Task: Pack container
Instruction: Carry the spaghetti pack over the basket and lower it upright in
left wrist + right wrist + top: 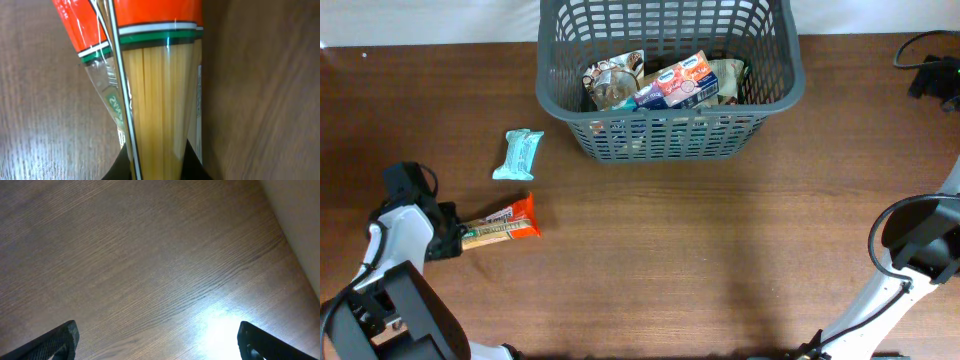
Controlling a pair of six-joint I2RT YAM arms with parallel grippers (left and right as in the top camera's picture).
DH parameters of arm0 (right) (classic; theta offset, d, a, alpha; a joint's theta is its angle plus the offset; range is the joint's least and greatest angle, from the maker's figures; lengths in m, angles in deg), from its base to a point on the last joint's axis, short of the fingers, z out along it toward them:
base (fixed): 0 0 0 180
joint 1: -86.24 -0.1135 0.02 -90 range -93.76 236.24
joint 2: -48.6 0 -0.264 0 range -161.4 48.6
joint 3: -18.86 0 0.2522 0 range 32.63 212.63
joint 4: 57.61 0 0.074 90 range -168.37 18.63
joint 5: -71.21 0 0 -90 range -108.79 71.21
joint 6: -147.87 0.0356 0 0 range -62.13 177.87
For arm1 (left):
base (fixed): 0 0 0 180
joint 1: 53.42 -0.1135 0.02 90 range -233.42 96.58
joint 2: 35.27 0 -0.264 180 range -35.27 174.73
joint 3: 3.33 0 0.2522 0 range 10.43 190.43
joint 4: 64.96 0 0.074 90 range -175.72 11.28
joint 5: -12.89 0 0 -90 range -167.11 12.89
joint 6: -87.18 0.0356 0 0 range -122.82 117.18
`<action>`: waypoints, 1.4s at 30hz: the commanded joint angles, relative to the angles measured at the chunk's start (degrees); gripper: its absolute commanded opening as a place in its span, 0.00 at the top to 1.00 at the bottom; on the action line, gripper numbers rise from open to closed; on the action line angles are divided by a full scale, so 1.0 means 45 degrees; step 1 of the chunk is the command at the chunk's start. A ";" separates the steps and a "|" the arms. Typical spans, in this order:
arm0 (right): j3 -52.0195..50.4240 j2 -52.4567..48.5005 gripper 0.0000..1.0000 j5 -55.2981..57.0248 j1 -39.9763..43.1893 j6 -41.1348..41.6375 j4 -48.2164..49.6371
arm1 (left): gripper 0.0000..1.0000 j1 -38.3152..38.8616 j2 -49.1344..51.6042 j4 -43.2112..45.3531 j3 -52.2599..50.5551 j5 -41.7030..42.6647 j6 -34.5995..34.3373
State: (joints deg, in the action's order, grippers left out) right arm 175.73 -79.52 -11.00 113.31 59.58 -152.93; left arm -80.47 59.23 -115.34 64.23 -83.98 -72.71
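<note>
The container (768, 98), a dark grey slotted basket, stands at the back middle of the table with several snack packs (660, 85) inside. In front of it to the left, an orange and clear pack of spaghetti (501, 227) lies on the wood. My left gripper (454, 240) is shut on the pack's left end. In the left wrist view the spaghetti pack (160, 95) runs down the middle of the frame, pinched between the dark fingers (196, 167). My right gripper (157, 340) hangs open over bare wood with nothing between its fingers.
A pale teal snack packet (518, 155) lies on the table left of the basket, just beyond the spaghetti pack. My right gripper and its cable show at the far right edge. The right arm (918, 250) stands at the lower right.
</note>
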 commanded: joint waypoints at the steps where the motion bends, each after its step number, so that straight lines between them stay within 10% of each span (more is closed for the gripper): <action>1: -0.0019 0.0049 0.01 -0.0019 -0.0010 0.0160 0.0029 | 0.99 0.0374 -0.0534 -0.0005 0.1103 0.0695 0.2424; 15: -0.0019 0.0049 0.01 -0.0019 -0.0010 0.0160 0.0029 | 0.98 0.3036 -0.1909 -0.0058 0.9656 0.1015 0.9889; 23: -0.0019 0.0049 0.01 -0.0019 -0.0010 0.0160 0.0029 | 0.99 0.4289 -0.1909 0.0928 1.3240 0.1826 1.1225; 34: -0.0019 0.0049 0.01 -0.0019 -0.0010 0.0160 0.0029 | 0.98 0.5071 -0.0316 0.3429 1.3333 0.7878 1.1686; 42: -0.0019 0.0049 0.01 -0.0019 -0.0010 0.0160 0.0029 | 0.98 0.6110 0.1180 0.4940 1.3342 0.8378 1.1409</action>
State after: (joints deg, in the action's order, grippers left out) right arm 175.73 -79.52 -10.98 113.31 59.61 -152.96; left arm -54.67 64.91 -95.96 122.18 -49.88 -21.43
